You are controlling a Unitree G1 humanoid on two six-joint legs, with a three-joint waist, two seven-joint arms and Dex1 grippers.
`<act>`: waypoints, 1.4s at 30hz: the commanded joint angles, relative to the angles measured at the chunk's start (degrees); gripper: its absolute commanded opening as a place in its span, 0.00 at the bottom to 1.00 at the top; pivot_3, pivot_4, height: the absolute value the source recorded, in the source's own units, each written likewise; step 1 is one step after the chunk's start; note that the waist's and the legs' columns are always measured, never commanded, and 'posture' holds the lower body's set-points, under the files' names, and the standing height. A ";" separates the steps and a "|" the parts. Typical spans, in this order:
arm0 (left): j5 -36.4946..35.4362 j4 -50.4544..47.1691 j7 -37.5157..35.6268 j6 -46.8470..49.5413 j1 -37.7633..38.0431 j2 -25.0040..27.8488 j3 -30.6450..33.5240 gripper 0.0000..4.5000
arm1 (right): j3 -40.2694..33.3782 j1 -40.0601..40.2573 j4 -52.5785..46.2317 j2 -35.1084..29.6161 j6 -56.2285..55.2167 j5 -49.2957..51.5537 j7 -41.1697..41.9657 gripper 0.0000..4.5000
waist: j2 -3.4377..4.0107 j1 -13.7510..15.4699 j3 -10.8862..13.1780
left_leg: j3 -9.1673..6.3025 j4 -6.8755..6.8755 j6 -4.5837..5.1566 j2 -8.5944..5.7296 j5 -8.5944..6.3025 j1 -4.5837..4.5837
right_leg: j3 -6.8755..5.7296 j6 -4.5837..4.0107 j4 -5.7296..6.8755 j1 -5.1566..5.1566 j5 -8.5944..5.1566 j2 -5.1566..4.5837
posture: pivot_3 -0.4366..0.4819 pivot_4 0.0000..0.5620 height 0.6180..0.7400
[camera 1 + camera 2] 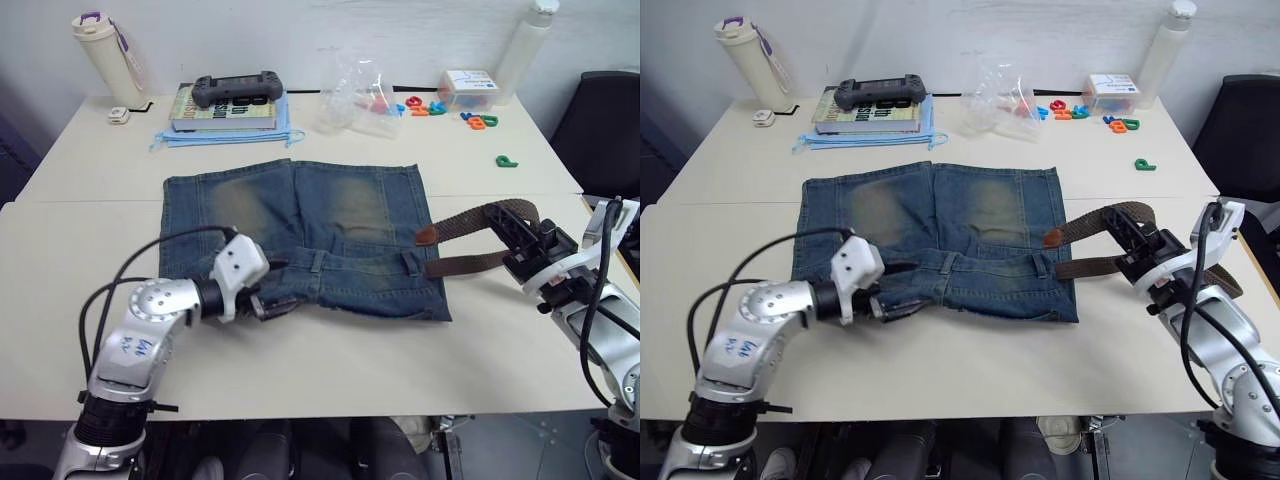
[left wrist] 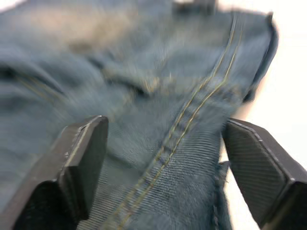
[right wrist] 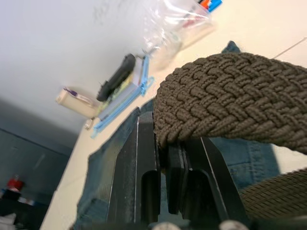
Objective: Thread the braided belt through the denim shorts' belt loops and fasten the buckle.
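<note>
On table: faded denim shorts (image 1: 300, 235) | left claw (image 1: 262, 303) open | right claw (image 1: 522, 235) pinching braided belt (image 1: 470, 222)

The left arm bends in from the near left, its forearm lying low and pointing right, and the left end effector (image 1: 268, 303) has its two black fingers (image 2: 81, 163) spread wide apart. The right arm reaches in from the near right, its end effector (image 1: 522, 243) pinched tight, fingers (image 3: 144, 163) nearly together.

Cream tables (image 1: 300, 370) against a pale wall (image 1: 300, 40) — black chair (image 1: 605, 130) at right.
</note>
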 commanded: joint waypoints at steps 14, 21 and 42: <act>-21.29 -1.35 -7.00 4.00 3.32 6.00 7.18 0.88 | -1.65 1.41 5.82 -3.16 6.53 5.54 -1.47 0.00 | 0.00 0.08 0.00 | 0.00 0.01 0.00 0.00 0.00 -0.01 | 0.02 -0.02 -0.07 0.03 0.01 -0.01 | 0.48 0.27 0.40; -21.16 -0.71 -6.39 1.99 3.99 5.74 6.04 0.88 | -0.42 0.17 7.52 -2.72 8.50 4.44 -1.09 0.00 | 0.00 -0.06 0.00 | 0.00 0.01 -0.01 0.01 0.00 0.01 | 0.02 -0.03 -0.02 0.03 0.01 0.01 | 0.48 0.27 0.40; -15.90 4.74 -2.23 -4.56 -2.71 1.89 -2.71 0.88 | 14.11 -6.85 11.59 13.03 11.78 -6.82 1.07 0.00 | 0.01 -0.11 0.00 | 0.01 -0.01 -0.01 0.00 0.01 0.02 | 0.02 -0.04 -0.03 0.00 0.02 0.01 | 0.48 0.27 0.40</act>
